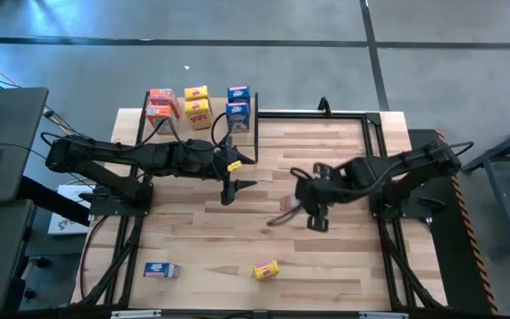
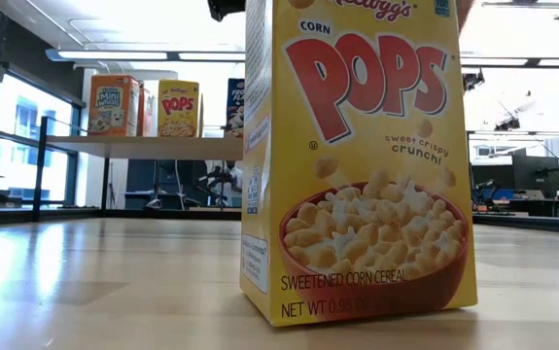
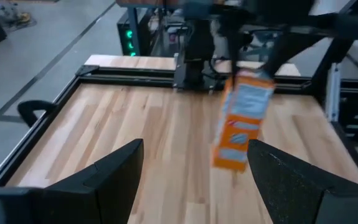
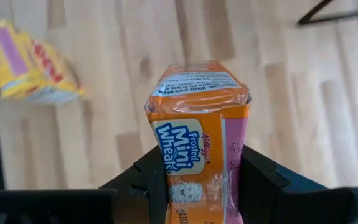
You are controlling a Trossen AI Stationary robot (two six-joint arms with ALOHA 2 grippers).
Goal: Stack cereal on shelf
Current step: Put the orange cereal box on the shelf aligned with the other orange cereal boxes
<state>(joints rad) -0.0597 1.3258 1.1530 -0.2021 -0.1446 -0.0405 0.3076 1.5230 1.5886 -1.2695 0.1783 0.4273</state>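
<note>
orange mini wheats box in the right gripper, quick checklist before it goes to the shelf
1. Grip: the right gripper is shut on the orange Mini-Wheats box, one finger on each side: ok.
2. Box off the table: the left wrist view shows it hanging tilted above the wood: ok.
3. Left gripper: open, empty, near the table's middle, between the held box and the shelf, waiting to take the box: ok.
4. Room on the shelf: six boxes already stand there; a free spot: cannot tell.
5. Loose boxes: a yellow box and a blue box lie at the table's near edge, away from the route: ok.
</note>
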